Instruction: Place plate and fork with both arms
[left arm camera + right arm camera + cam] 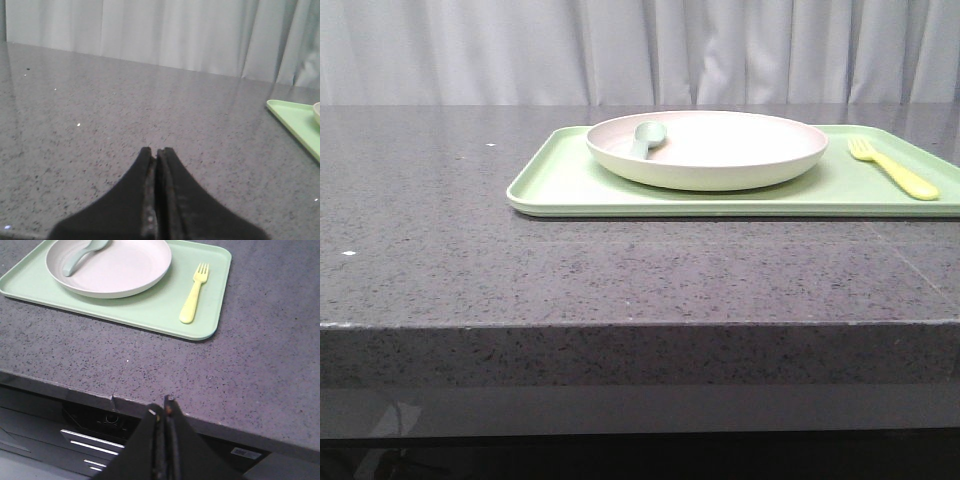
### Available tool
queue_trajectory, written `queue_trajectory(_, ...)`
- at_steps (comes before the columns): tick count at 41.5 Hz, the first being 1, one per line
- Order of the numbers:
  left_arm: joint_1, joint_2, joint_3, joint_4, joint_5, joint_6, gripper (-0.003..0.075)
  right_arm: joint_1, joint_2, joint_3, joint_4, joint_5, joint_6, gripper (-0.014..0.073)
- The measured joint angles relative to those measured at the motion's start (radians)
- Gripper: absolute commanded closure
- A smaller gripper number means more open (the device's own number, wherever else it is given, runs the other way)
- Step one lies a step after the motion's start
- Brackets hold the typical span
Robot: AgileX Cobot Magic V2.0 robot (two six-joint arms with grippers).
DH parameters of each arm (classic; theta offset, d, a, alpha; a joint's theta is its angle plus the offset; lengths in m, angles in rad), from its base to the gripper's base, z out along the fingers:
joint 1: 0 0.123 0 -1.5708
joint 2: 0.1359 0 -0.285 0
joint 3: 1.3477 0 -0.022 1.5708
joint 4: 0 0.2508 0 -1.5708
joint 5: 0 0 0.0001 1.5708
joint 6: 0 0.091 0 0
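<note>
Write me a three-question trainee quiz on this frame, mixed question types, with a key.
1. True or false: the fork lies on the plate.
2. What rests in the plate? A) spoon B) knife C) cup
3. Fill in: the left gripper and the right gripper are both ____.

Key: 1. False, it lies beside the plate on the tray. 2. A. 3. shut, holding nothing.
</note>
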Motion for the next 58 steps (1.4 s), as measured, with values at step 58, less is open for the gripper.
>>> queue_trajectory(58, -0.049, 0.000, 0.000, 0.010, -0.111, 0.005, 0.0741, 0.000, 0.000, 0.000, 0.000, 0.000, -0.002, 0.0662)
